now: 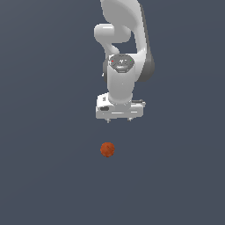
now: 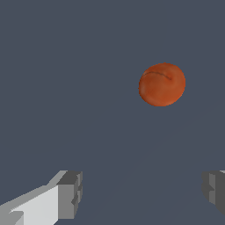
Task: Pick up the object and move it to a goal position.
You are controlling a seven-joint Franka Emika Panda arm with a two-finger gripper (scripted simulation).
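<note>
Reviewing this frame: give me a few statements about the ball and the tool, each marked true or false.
1. The tool holds the ball. False: the ball lies apart from it, ungrasped.
2. The tool is open. True: the wrist view shows its fingers set wide apart with nothing between them.
3. The ball is blue. False: it is orange-red.
4. In the exterior view the ball sits lower than the tool. True.
5. Two balls are in view. False: only one.
</note>
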